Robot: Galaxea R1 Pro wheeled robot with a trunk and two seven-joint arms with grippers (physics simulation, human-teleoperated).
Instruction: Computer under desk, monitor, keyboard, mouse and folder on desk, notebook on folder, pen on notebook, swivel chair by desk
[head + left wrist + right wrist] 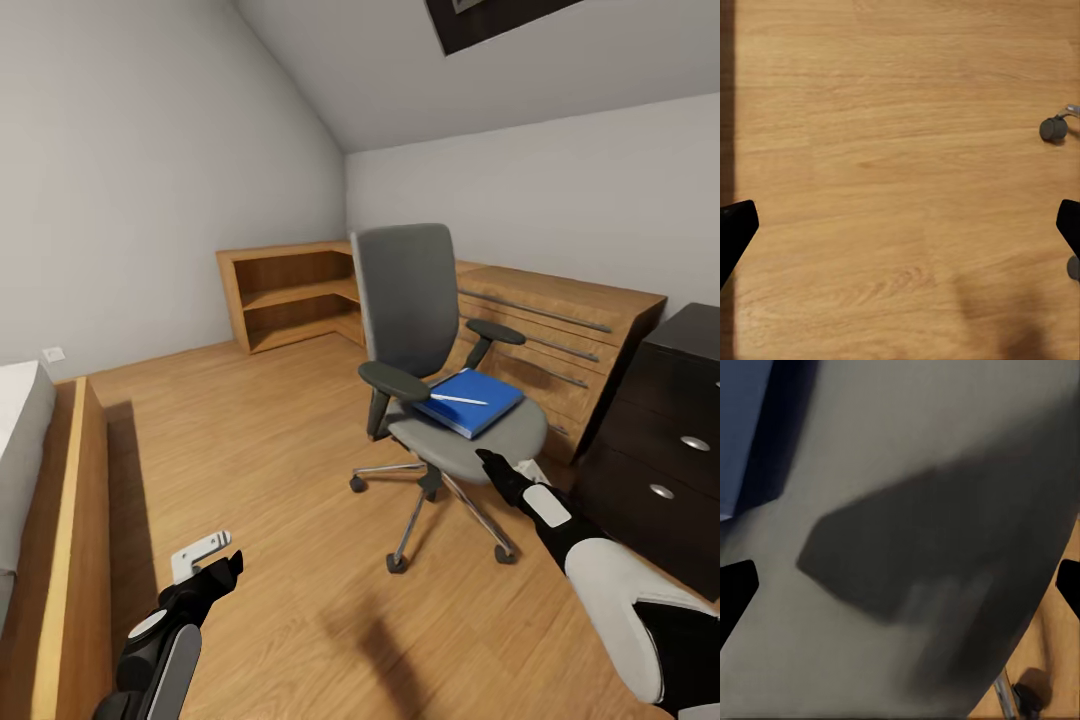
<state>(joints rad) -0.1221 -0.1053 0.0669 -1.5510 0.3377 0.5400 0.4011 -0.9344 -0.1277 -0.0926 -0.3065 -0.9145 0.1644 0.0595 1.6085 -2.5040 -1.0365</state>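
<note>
Head view: the blue folder (470, 401) sits on the swivel chair (432, 370) seat, pen (459, 399) lying on top, so that transfer hasn't begun. Right end effector (492, 466) hangs over the seat's front edge, fingers spread wide and empty. Left end effector (222, 571) is high over the floor (260, 440), spread and empty too. The worktop's black drawer unit (665, 430) waits just beside the chair.

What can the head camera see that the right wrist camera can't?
Head view alone: the whole swivel chair with its tall back and armrests, the pen lying on the blue folder, the bed, wood cabinets and the left gripper.
Right wrist view alone: a close look at the chair's grey seat, with a dark shadow across it.
Both: the seat, the folder, the wood floor, the right gripper.
</note>
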